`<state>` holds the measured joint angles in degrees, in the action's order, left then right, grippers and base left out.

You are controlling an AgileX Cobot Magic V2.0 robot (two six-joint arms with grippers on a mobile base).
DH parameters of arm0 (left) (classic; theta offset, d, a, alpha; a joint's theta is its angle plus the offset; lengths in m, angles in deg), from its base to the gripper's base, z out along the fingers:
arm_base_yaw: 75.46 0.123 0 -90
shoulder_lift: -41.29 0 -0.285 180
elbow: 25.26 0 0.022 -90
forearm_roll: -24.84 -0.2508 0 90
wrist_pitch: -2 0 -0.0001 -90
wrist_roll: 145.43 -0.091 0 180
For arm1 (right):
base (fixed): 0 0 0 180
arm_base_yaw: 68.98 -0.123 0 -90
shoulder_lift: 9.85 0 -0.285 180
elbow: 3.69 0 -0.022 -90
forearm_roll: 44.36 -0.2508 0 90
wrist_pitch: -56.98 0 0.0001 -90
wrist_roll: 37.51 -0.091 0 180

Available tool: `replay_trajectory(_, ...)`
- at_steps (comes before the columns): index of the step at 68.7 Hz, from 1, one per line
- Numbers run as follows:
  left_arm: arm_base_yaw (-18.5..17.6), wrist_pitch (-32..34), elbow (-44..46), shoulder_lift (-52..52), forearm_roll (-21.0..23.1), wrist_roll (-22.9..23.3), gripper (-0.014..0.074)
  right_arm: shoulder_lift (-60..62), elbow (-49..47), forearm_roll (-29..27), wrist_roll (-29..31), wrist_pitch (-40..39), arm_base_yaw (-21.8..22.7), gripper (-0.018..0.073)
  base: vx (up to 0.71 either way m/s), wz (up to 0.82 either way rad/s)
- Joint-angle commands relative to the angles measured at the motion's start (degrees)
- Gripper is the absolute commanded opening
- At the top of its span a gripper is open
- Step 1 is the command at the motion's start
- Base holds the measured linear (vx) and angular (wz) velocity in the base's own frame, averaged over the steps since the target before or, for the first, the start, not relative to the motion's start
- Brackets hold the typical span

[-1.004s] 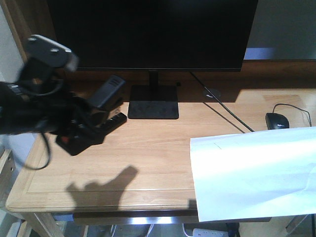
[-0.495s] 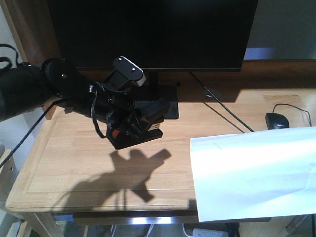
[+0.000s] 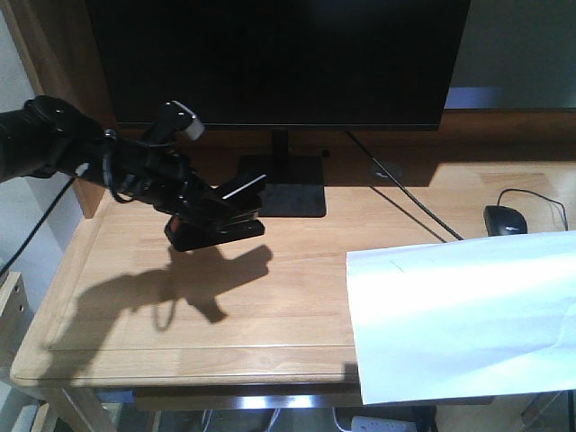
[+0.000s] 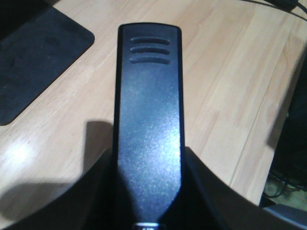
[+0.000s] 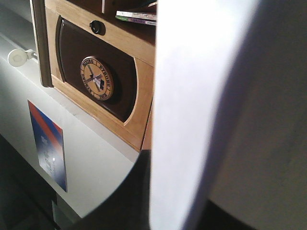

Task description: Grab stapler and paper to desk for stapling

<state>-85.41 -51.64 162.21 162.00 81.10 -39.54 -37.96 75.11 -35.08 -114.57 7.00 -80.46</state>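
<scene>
Black stapler [image 4: 148, 120] clamped in left end effector [image 3: 196, 214] above desk [image 3: 297, 288].

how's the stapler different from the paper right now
The stapler is small, black and chunky; the paper is a large, flat white sheet. The stapler hangs over the left half of the desk, casting a shadow on it; the paper covers the right front corner and reaches past the edge. Shared: both appear held up, not yet laid down.

Office: monitor [image 3: 279, 58], mouse [image 3: 505, 219], cables on wooden desk [image 3: 297, 288].
</scene>
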Motion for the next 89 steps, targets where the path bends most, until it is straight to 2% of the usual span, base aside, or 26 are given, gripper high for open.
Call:
replay_trajectory(1,2.5,-6.0,3.8,-1.1,6.6,-4.7,-0.0007,-0.4,0.2,-0.1,0.7,-3.5,-0.1,-0.0002,0.0,0.0)
replay_trajectory(10,4.3,-12.0,7.4,2.6,8.2,-9.8,-0.0007,-0.4,0.2,-0.1,0.7,-3.5,-0.1,-0.0002,0.0,0.0)
replay_trajectory(17,4.7,-11.6,8.7,4.9,8.2,-18.9,-0.0007,-0.4,0.2,-0.1,0.7,-3.5,-0.1,-0.0002,0.0,0.0)
replay_trajectory(25,4.7,-10.9,8.7,6.4,8.3,-31.9,-0.0007,-0.4,0.2,-0.1,0.7,-3.5,-0.1,-0.0002,0.0,0.0)
replay_trajectory(29,4.7,-10.9,8.7,7.3,8.3,-36.0,-0.0007,-0.4,0.2,-0.1,0.7,-3.5,-0.1,-0.0002,0.0,0.0)
replay_trajectory(33,4.7,-10.7,8.7,8.0,8.3,-38.3,-0.0007,-0.4,0.2,-0.1,0.7,-3.5,-0.1,-0.0002,0.0,0.0)
replay_trajectory(72,4.7,-8.7,8.7,16.2,9.5,-39.0,0.002,-0.4,0.2,-0.1,0.7,-3.5,-0.1,-0.0002,0.0,0.0)
replay_trajectory(81,4.7,-8.7,8.7,16.8,9.1,-38.8,0.0063,-0.4,0.2,-0.1,0.7,-3.5,-0.1,-0.0002,0.0,0.0)
replay_trajectory(89,4.7,-8.8,8.7,16.8,9.0,-38.8,0.0136,-0.4,0.2,-0.1,0.7,-3.5,-0.1,-0.0002,0.0,0.0)
